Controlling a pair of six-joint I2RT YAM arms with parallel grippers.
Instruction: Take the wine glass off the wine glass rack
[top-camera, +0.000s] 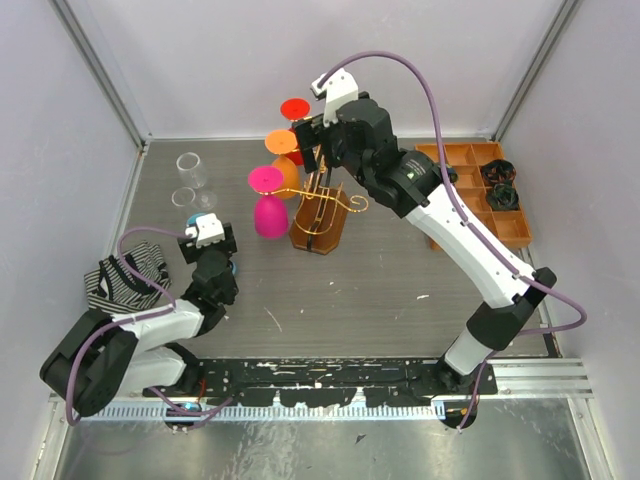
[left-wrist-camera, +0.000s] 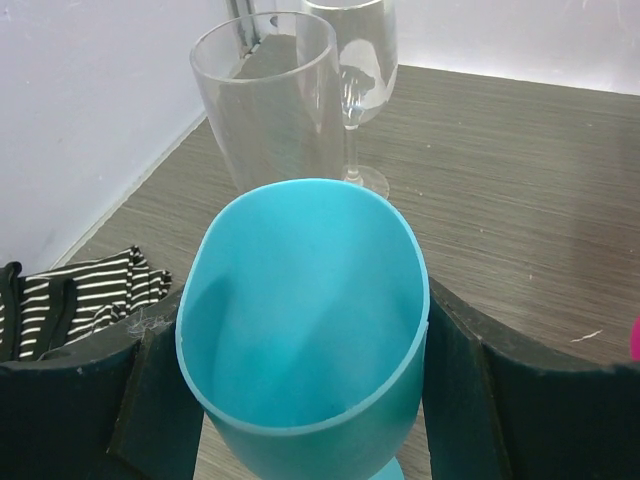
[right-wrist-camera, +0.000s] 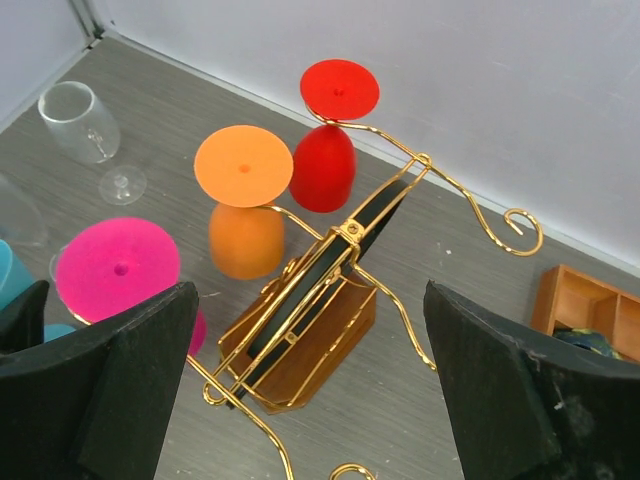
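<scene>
The gold wire wine glass rack (top-camera: 322, 212) (right-wrist-camera: 300, 345) stands on its brown wooden base at mid-table. Three wine glasses hang upside down from its left arms: pink (top-camera: 268, 205) (right-wrist-camera: 118, 268), orange (top-camera: 284, 160) (right-wrist-camera: 243, 200) and red (top-camera: 295, 112) (right-wrist-camera: 325, 150). My right gripper (top-camera: 312, 140) (right-wrist-camera: 310, 300) hovers above the rack, open, with nothing between its fingers. At the left, my left gripper (top-camera: 203, 232) (left-wrist-camera: 300, 400) is shut on the bowl of an upright teal wine glass (left-wrist-camera: 300, 320), with a pad pressed against each side.
Two clear wine glasses (left-wrist-camera: 355, 70) (right-wrist-camera: 85, 125) stand at the back left. A striped cloth (top-camera: 130, 275) (left-wrist-camera: 90, 295) lies near the left wall. An orange-brown compartment tray (top-camera: 480, 195) (right-wrist-camera: 590, 305) sits at the right.
</scene>
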